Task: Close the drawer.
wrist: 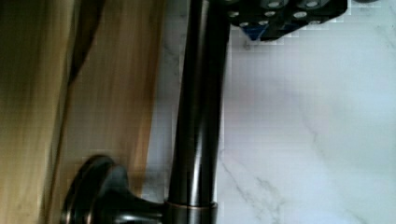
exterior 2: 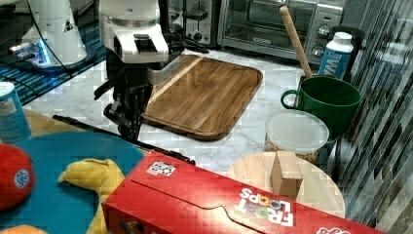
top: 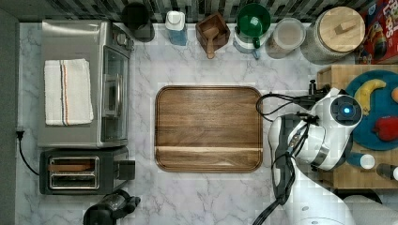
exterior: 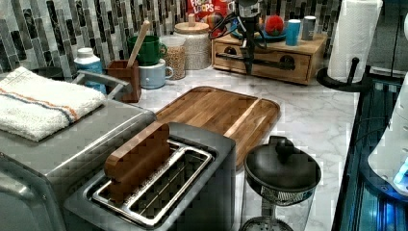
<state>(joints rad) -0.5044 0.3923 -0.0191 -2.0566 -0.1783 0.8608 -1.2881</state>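
Note:
The drawer (exterior: 269, 61) is the light-wood front in the small wooden cabinet, with a long black bar handle (exterior: 276, 64) across it. In the left view its front sits about level with the cabinet face. My gripper (exterior: 248, 67) points down right at that handle, near its middle. From the right view, the gripper (exterior 2: 130, 127) stands against the black handle (exterior 2: 87, 124) at the cabinet's edge. The wrist view has the handle (wrist: 198, 116) close up beside the drawer's wood front (wrist: 116, 93), above the marble counter.
A brown cutting board (top: 209, 129) lies mid-counter beside the arm (top: 324, 126). A blue plate (top: 371, 136) with fruit rests on the cabinet top. Jars and mugs line the back wall, a toaster oven (top: 84, 82) and toaster (top: 75, 171) stand at the top view's left. A paper towel roll (exterior: 353, 38) stands beside the cabinet.

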